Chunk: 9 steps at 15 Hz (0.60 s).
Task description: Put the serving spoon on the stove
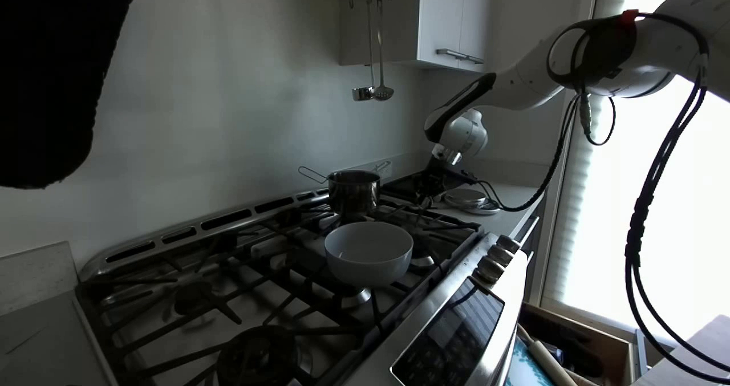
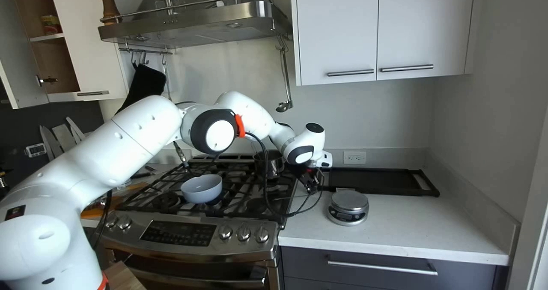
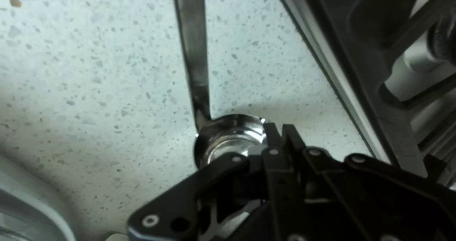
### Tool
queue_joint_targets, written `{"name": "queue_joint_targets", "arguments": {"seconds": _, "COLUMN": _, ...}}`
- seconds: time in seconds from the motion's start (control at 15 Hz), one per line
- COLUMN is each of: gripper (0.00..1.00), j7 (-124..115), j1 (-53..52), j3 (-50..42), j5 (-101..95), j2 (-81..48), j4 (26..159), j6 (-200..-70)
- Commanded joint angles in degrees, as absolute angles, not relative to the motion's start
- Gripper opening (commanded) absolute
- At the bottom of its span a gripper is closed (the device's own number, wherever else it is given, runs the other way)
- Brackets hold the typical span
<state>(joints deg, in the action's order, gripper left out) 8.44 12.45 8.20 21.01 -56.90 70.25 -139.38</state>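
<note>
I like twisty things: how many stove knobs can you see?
5 on the stove in an exterior view: two knobs left of the dark panel, three knobs right of it. The arm may hide others.

Has smooth off-white walls [image 2: 372, 118], white flat-fronted cupboards [image 2: 336, 28], a grey-flecked white bench [image 2: 411, 221] over grey drawers [image 2: 308, 260]; catches light from a tall, glaring white window [image 1: 604, 220].
</note>
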Motion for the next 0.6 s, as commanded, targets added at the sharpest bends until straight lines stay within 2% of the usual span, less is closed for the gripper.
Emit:
{"name": "queue_joint_targets", "arguments": {"seconds": 0.0, "gripper": 0.02, "j7": 8.0, "j1": 11.3, "j3": 6.5, "j5": 17.8, "j2": -53.7, "j4": 74.0, "j6": -137.5}}
{"name": "queue_joint_targets", "arguments": {"seconds": 0.53, "gripper": 0.02, "j7": 21.8, "j1": 14.1, "j3": 11.2, "j5": 17.1, "j2": -45.5, "j4": 82.7, "j6": -136.6}}
